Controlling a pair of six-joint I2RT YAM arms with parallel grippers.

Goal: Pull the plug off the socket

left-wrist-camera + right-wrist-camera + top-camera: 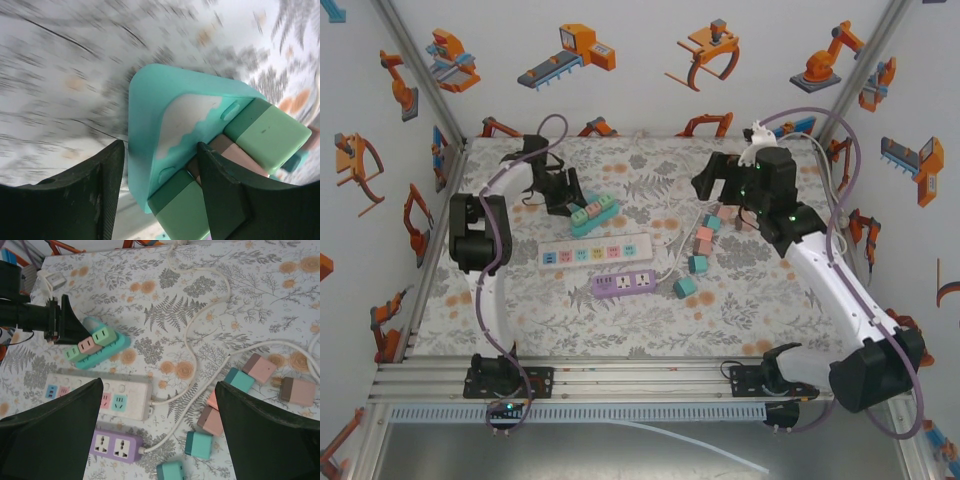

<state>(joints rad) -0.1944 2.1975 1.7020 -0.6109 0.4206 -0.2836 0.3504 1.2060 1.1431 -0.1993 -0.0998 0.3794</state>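
Note:
A teal power strip [592, 213] lies at the back left of the table with three plugs seated in it: green, pink, green. In the left wrist view its end [160, 110] fills the middle, with the nearest green plug [182, 210], the pink plug [237, 157] and the far green plug [272, 132]. My left gripper [160, 147] is partly shut, and its fingers straddle the strip's end and the nearest green plug. The right wrist view shows the same strip [110, 347] and left gripper [65, 327]. My right gripper [160, 390] hangs open above the table's middle, holding nothing.
A white power strip [595, 250] and a purple one [622, 284] lie in front of the teal strip. Several loose teal and pink plugs [705, 240] are scattered to the right. White cables [200, 320] snake across the floral cloth.

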